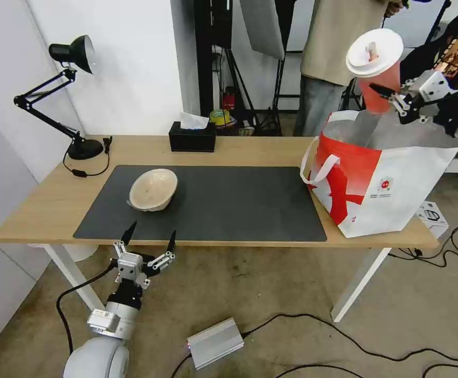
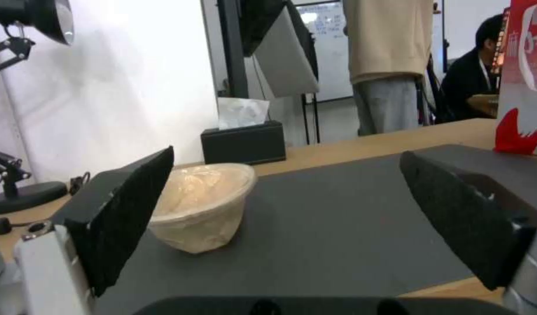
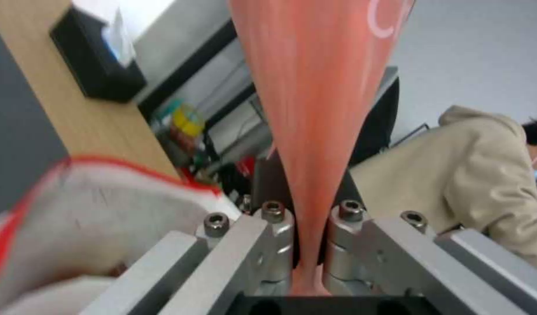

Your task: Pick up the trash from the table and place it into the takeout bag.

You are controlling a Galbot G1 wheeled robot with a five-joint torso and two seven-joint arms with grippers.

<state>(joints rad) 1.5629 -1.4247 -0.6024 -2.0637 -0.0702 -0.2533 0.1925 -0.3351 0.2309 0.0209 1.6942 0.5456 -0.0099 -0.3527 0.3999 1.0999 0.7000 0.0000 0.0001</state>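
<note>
My right gripper (image 1: 392, 98) is shut on a tall red cup (image 1: 380, 84) with a white lid, holding it tilted just above the open mouth of the takeout bag (image 1: 381, 184). The bag stands on the table's (image 1: 249, 149) right end. In the right wrist view the cup (image 3: 321, 109) is squeezed between the fingers (image 3: 274, 236), over the bag's rim (image 3: 105, 218). A shallow beige bowl (image 1: 153, 189) lies tipped on the dark mat (image 1: 239, 205), left of centre. My left gripper (image 1: 150, 237) hangs open just in front of the table's front edge, facing the bowl (image 2: 201, 205).
A black desk lamp (image 1: 71, 52) stands at the back left and a black tissue box (image 1: 192, 137) at the back middle. On the floor lie a silver box (image 1: 215, 342) and cables. A person stands behind the table near the bag.
</note>
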